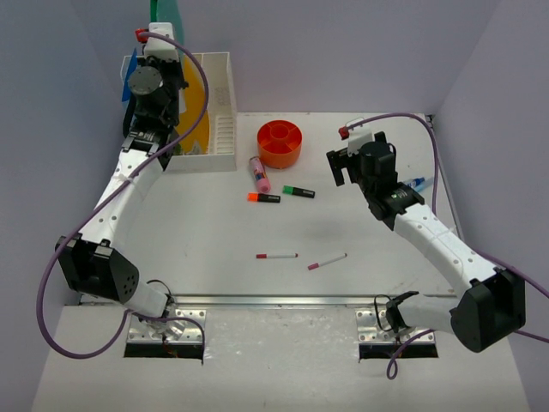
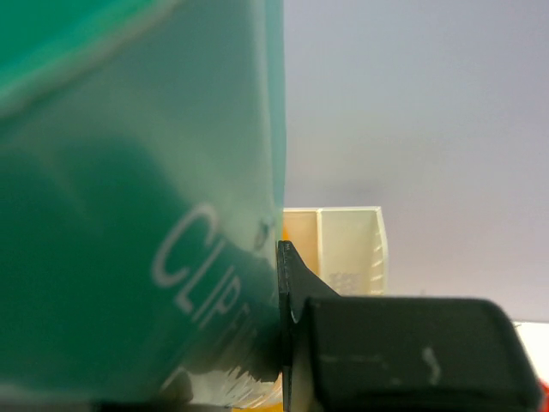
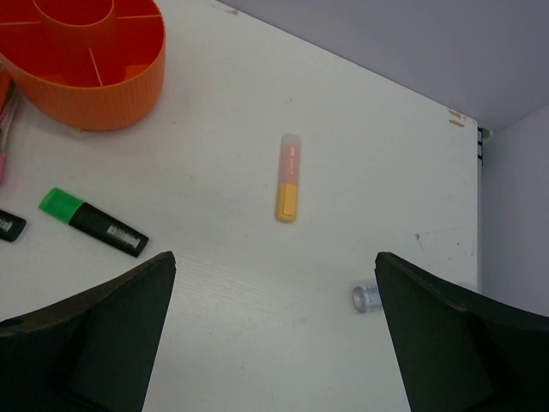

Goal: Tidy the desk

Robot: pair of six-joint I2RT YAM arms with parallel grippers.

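The white desk (image 1: 214, 227) carries loose pens and markers. My left gripper (image 1: 163, 27) is raised at the back left over the white slotted file rack (image 1: 221, 103) and is shut on a green clip folder (image 2: 129, 215), which stands upright. One black finger (image 2: 296, 292) presses against the folder's right face, and the folder's top edge (image 1: 169, 10) shows in the top view. My right gripper (image 1: 350, 168) hovers open above the desk right of centre, with nothing between its fingers (image 3: 103, 343). Below it lie an orange-yellow highlighter (image 3: 289, 189) and a clear-capped blue pen (image 3: 366, 297).
A yellow folder (image 1: 199, 103) stands in the rack. An orange round organiser (image 1: 280, 142) sits mid-back. Near it lie a pink highlighter (image 1: 259, 174), an orange-black marker (image 1: 264, 197) and a green-black marker (image 1: 298, 191). Two red pens (image 1: 276, 255) (image 1: 327, 261) lie nearer the front.
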